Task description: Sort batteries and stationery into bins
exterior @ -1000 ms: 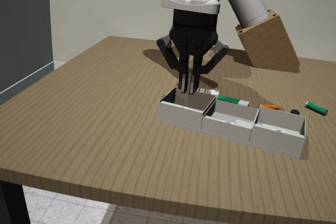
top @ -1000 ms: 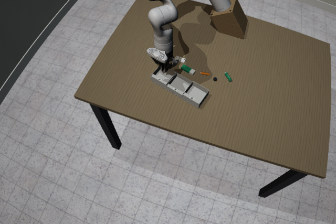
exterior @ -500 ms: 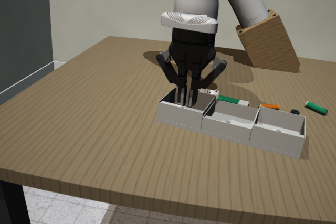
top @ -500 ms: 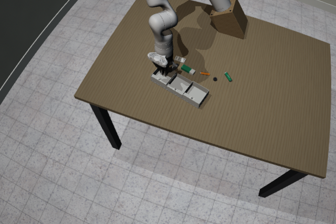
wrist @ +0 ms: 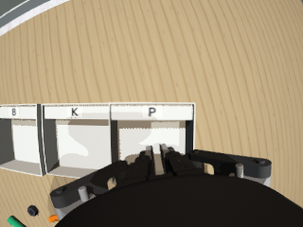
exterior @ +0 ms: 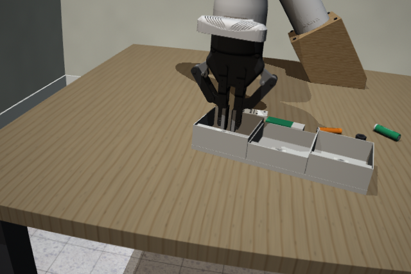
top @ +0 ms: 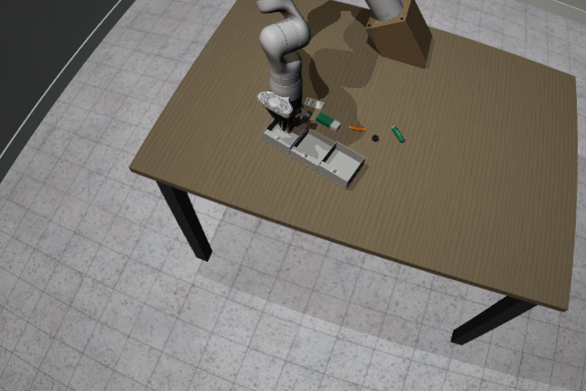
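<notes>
While the hand (exterior: 227, 123) reached down inside the bin marked P (wrist: 151, 113), its fingers stood narrow, gripping nothing.
Neighbouring bins read K (wrist: 75, 113) and B; the green battery (top: 397, 134) lay slantwise on the worktop (top: 472, 197).

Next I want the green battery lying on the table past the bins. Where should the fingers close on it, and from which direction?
Grip the green battery at mid-length, coming straight down. It lies flat on the table with open space around it; the black disc sits apart. Turn the gripper so the fingers close across its narrow width.
</notes>
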You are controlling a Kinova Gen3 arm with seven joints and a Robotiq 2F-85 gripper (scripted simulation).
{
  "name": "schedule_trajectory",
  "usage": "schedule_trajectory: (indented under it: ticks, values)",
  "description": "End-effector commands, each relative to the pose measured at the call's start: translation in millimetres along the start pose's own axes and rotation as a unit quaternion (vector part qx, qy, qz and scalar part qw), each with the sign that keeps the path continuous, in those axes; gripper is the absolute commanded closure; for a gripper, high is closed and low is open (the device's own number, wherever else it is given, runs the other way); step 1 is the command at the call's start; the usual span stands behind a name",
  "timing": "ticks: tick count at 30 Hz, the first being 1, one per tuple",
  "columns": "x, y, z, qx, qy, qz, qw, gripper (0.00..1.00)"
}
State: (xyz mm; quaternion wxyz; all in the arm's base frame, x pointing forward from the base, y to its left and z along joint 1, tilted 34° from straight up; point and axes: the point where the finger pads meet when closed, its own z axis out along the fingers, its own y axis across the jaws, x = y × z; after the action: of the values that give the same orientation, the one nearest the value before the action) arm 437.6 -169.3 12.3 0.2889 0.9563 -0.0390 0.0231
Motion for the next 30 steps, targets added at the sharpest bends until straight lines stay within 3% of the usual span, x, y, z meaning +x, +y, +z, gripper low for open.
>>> schedule_trajectory:
  ticks: [1, 30]
  values:
    - [0.6, -0.2, -0.7, 0.000, 0.001, 0.000, 1.000, 0.91]
    - [0.6, -0.3, -3.3, 0.000, 0.001, 0.000, 1.000, 0.91]
